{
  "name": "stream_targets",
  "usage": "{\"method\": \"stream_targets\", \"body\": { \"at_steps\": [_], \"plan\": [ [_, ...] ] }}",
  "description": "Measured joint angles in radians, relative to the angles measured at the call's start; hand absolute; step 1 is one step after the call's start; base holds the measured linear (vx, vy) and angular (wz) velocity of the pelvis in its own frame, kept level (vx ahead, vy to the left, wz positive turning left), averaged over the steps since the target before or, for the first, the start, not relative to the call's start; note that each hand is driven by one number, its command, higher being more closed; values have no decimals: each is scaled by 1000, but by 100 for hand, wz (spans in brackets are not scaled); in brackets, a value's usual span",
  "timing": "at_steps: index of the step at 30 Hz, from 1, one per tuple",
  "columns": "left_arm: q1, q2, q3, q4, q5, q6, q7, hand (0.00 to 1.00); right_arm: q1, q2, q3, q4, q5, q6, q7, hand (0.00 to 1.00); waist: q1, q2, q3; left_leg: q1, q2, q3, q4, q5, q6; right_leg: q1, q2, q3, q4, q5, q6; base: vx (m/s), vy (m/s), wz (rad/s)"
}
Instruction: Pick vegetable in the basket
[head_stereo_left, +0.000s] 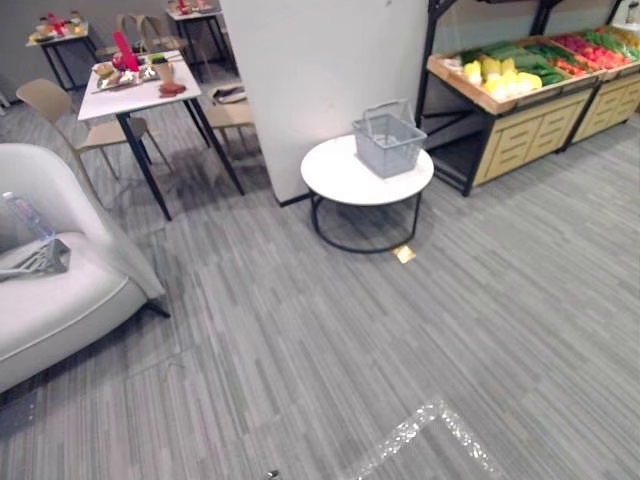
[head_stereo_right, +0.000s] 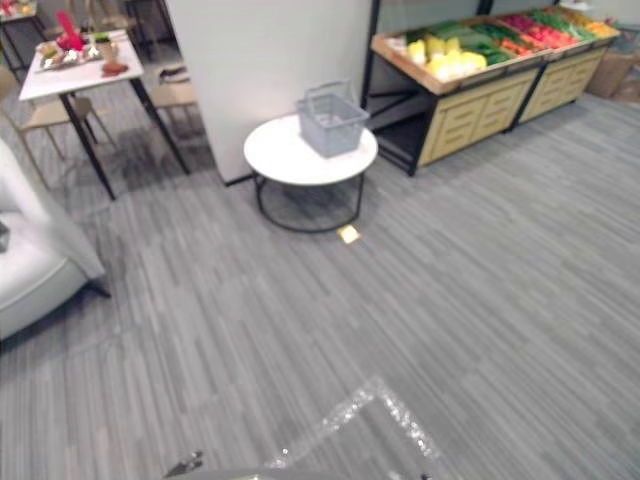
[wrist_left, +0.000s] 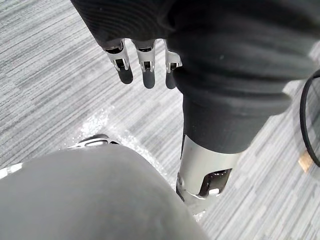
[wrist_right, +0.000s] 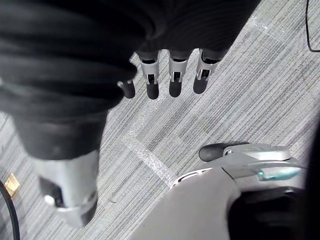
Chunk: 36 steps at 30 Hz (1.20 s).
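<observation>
Left eye view: grey basket sits on the round white table, vegetables on the stand beside it; left hand and right hand hang slack-fingered and empty, so judged approach stage, next move calls for walking closer.

Floor: open carpet across lower and centre frame, free passage.
Round table: upper centre; basket on its far right part; near side open.
Wall: blocks just behind the Round table.
Produce stand: upper right, front open.
Sofa: blocks left edge.
Dining table: upper left.
</observation>
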Motion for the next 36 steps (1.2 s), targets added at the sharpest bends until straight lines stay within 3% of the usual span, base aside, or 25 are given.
{"method": "stream_targets", "body": {
  "at_steps": [22, 27, 36],
  "plan": [
    [-26, 0, -12, 21, 22, -1, -3, 0, -16, -5, 6, 10, 36, -6, 20, 0, -1, 7, 20, 16, 13, 14, -35, 19, -12, 4, 18, 0, -12, 2, 8, -15, -37, -1],
    [-52, 14, -85, 32, 61, -9, 11, 0, -14, -9, 24, 12, 40, -14, 20, 0, -1, 3, 31, 16, 13, 9, -34, 21, -10, 3, 18, -3, -11, 0, 12, -25, -24, 2],
    [-85, 21, -117, 37, 59, -41, 69, 0, -20, -12, 46, 8, 42, -28, 11, 0, -2, -5, 62, -6, 14, 22, -35, 21, -10, -22, 21, 6, -20, 5, 5, -3, -17, -3]
  ]
}}
